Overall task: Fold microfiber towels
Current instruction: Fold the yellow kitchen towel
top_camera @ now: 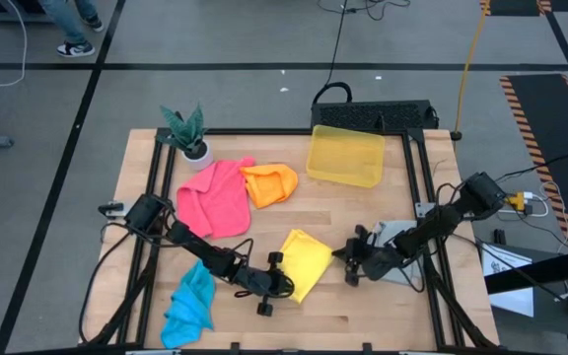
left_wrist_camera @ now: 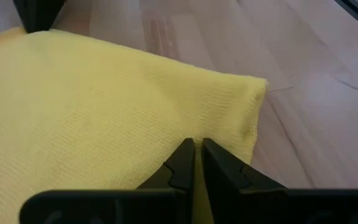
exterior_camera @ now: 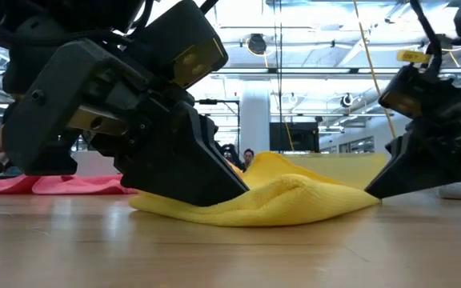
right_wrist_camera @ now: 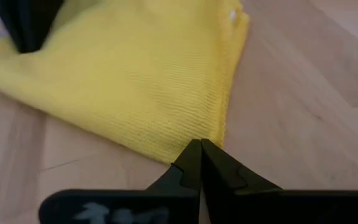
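Observation:
The yellow towel [top_camera: 309, 258] lies on the wooden table near its front, humped in the middle [exterior_camera: 278, 188]. My left gripper [top_camera: 290, 280] reaches it from the table's left and is shut on its edge. My right gripper [top_camera: 337, 254] comes from the right, shut, with its tips at the towel's opposite corner. The pink towel [top_camera: 215, 197] and the orange towel [top_camera: 269, 184] lie spread farther back. A blue towel [top_camera: 190, 306] sits crumpled at the front left. A grey towel [top_camera: 394, 237] lies under my right arm. My left gripper pinches the yellow towel's left edge [left_wrist_camera: 185, 134] between its two fingers, and a strip of cloth shows in the narrow gap. The fingers slant down from the table's left. The towel stays on the table; one layer or several, I cannot tell. My right gripper has its shut fingertips [right_wrist_camera: 191, 158] at the towel's right corner [right_wrist_camera: 219, 134], slanting down from the table's right. I cannot tell whether any cloth is caught between them. That corner lies on the table.
A translucent yellow bin [top_camera: 345, 155] stands at the back of the table, and a small potted plant [top_camera: 190, 133] at the back left. Bare wood [top_camera: 363, 316] lies in front of the yellow towel.

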{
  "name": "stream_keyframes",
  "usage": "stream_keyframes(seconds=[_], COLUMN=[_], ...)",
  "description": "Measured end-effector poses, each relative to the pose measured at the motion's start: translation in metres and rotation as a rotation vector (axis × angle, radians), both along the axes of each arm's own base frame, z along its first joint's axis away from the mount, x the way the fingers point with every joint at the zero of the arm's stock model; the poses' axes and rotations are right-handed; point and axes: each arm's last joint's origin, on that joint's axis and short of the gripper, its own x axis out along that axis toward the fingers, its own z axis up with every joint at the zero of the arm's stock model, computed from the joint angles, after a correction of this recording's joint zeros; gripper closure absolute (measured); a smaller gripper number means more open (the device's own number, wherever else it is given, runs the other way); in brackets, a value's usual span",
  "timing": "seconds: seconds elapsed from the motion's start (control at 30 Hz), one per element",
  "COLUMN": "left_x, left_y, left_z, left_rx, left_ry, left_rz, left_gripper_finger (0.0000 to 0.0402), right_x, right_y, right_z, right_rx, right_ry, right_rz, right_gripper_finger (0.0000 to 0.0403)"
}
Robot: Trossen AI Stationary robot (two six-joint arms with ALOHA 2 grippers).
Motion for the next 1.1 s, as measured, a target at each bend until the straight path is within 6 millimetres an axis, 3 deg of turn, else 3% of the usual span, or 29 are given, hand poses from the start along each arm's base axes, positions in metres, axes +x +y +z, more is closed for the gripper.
stream_keyframes(seconds=[0.33, 0.67, 0.8, 0.97, 1.1], left_x=[0.000, 0.001, -0.002, -0.007, -0.015], left_y=[0.001, 0.000, -0.009, -0.025, -0.025], left_z=[-0.001, 0.001, 0.017, 0.060, 0.057], left_rx=[0.008, -0.009, -0.016, -0.004, 0.071], left_ry=[-0.002, -0.022, -0.078, -0.189, -0.121], left_rz=[0.010, 0.016, -0.022, -0.075, -0.039], left_gripper_finger=[0.0366, 0.0366, 0.0366, 0.0366, 0.0366], right_x=[-0.011, 0.008, 0.010, 0.012, 0.018], right_y=[-0.006, 0.021, 0.022, 0.019, 0.019], right_z=[0.012, 0.040, 0.031, 0.014, 0.002], right_rx=[-0.122, -0.002, 0.007, 0.066, 0.140], right_ry=[0.038, -0.310, -0.292, -0.223, -0.164], right_rz=[0.002, 0.172, 0.195, 0.177, 0.206], right_gripper_finger=[0.0403, 0.0403, 0.0403, 0.0403, 0.0403])
